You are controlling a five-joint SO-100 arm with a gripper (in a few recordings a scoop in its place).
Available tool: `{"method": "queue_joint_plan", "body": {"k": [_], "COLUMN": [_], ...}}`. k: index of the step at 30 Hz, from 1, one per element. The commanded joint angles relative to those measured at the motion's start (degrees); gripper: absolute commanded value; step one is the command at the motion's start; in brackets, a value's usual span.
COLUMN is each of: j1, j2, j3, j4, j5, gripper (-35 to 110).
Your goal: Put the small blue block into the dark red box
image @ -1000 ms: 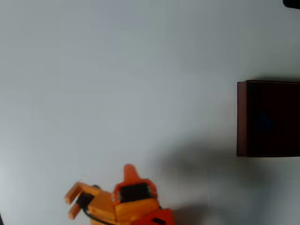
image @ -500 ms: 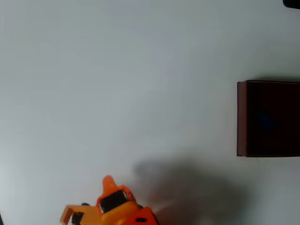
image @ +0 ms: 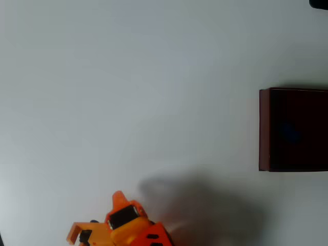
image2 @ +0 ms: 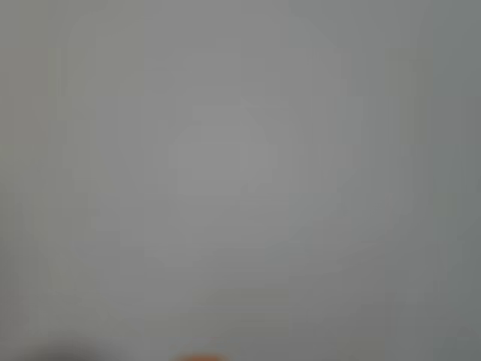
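Note:
The dark red box (image: 264,129) sits at the right edge of the overhead view, partly cut off by the frame. On its near-black floor lies a dim blue spot (image: 291,133) that looks like the small blue block, too faint to be sure. The orange gripper (image: 119,197) is at the bottom left, far from the box, showing a single pointed tip above the arm's body. I cannot make out how its jaws stand. In the wrist view a sliver of an orange finger (image2: 199,357) pokes in at the bottom edge over blurred grey table.
The pale grey table (image: 154,92) spreads between the arm and the box. The arm's soft shadow (image: 205,205) falls on the table to the right of the arm. A dark object's corner (image: 320,3) shows at the top right.
Over the last second the arm drew back to the left and down toward the bottom edge. Since half a second ago it has barely moved. The box stayed put.

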Motion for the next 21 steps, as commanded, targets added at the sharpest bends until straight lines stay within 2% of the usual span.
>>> {"method": "queue_joint_plan", "body": {"k": [1,21], "j1": [-0.7,1.5], "j2": [0.5,0.5], "j3": [0.4,0.4], "j4": [0.3,0.2], "j5": [-0.2,1.4], "gripper": [0,0]}}
